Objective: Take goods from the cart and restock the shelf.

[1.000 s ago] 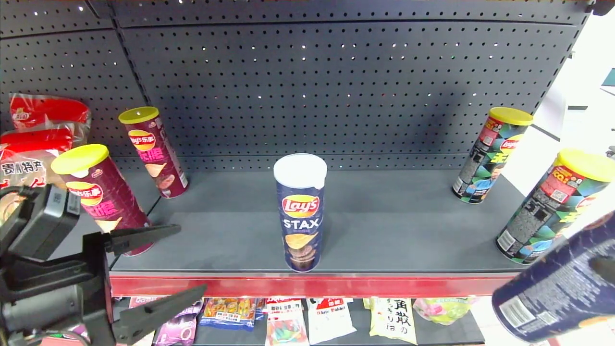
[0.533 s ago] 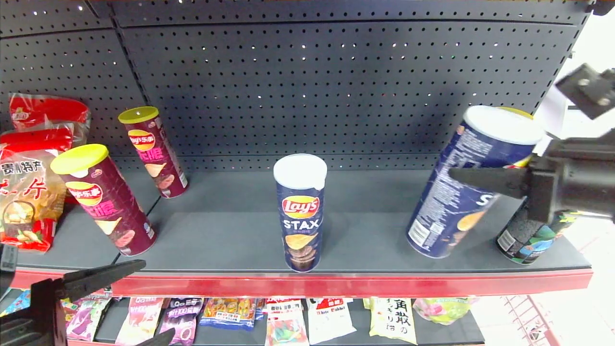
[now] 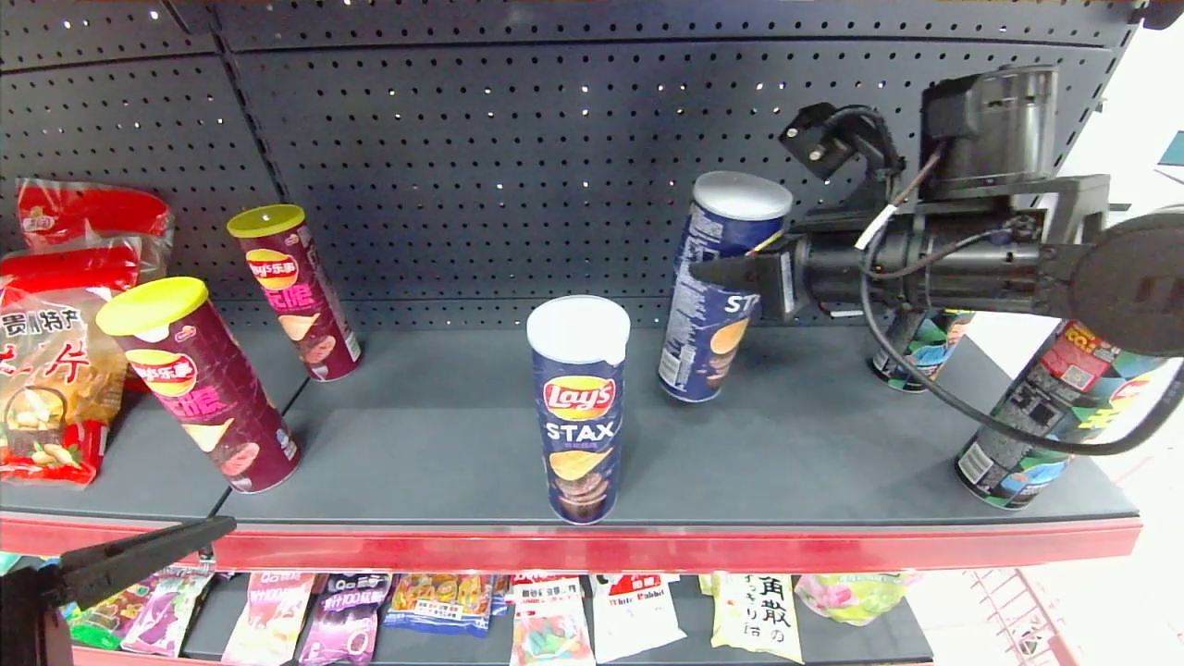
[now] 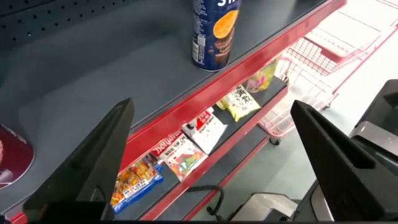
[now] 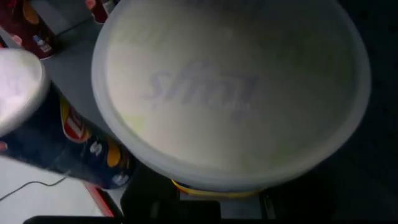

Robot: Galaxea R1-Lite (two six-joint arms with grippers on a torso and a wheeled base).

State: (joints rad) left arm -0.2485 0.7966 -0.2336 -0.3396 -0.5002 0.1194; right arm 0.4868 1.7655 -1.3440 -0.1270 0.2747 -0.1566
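Note:
My right gripper [image 3: 740,275] is shut on a blue chips can [image 3: 717,342] with a white lid [image 5: 230,87]. It holds the can tilted over the grey shelf [image 3: 795,453], behind and to the right of a matching blue can [image 3: 578,407] that stands upright near the front edge. The held can's base is close to the shelf board; I cannot tell if it touches. My left gripper [image 4: 211,149] is open and empty, low in front of the shelf's red edge [image 4: 249,68], with one finger [image 3: 139,555] at the lower left of the head view.
Two maroon cans [image 3: 199,379] [image 3: 296,291] stand at the left by red snack bags [image 3: 55,370]. Two black-and-green cans [image 3: 1064,416] [image 3: 916,356] stand at the right, behind the right arm. Packets [image 3: 555,615] fill the lower shelf. A red cart [image 4: 329,50] is nearby.
The right arm has carried the blue can from the lower right of the head view leftward over the shelf, toward the back. The left gripper has shifted a little toward the lower left of the head view.

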